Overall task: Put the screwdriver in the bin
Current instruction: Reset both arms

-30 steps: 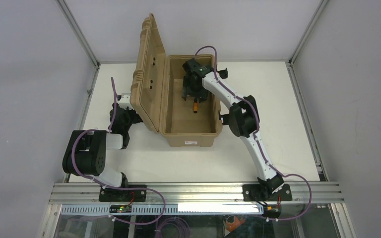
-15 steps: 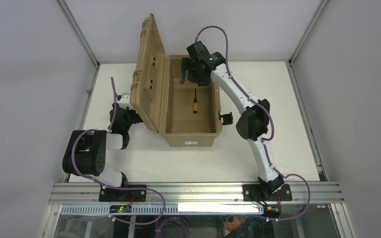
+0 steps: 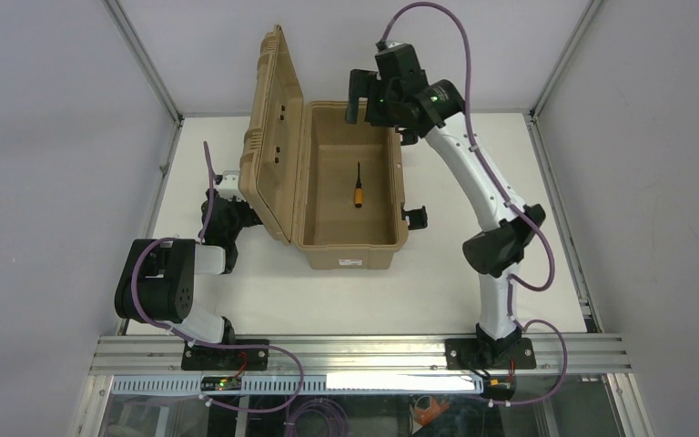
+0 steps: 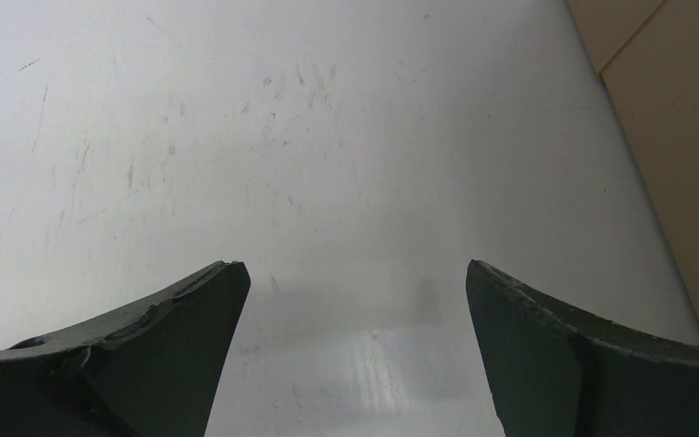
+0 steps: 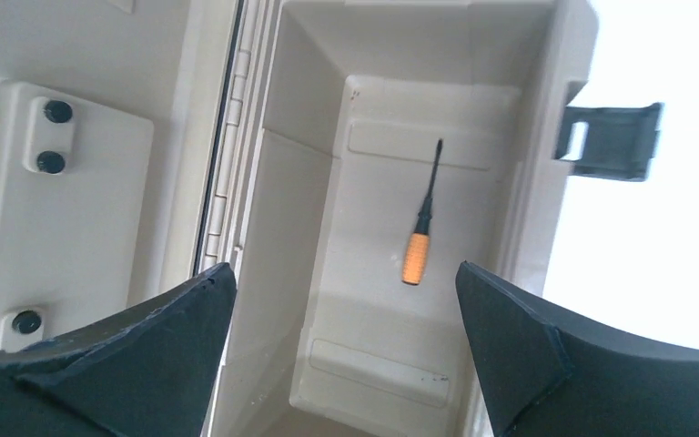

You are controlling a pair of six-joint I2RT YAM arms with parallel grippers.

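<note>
The right gripper [image 3: 359, 95] is held above the far end of the bin [image 3: 350, 256], its jaws spread wide and nothing gripped between them. Through the gap, in the right wrist view, the screwdriver [image 5: 416, 254] is seen lying flat on the bin floor, orange handle toward the near end, shaft pointing to the far wall, touching neither side wall. The placement is judged done, so the remaining risk lies in the withdrawal. If the arm is brought back low, the far rim or the black latch [image 3: 416, 217] on the right wall could be clipped and the bin dragged across the table [image 3: 373, 305]. The lid [image 3: 273, 137] stands open and nearly upright. The left gripper [image 4: 355, 266], likewise parted and empty, is held low over the table just beside the bin. A careless sweep there could knock the lid shut or shove the bin.
</note>
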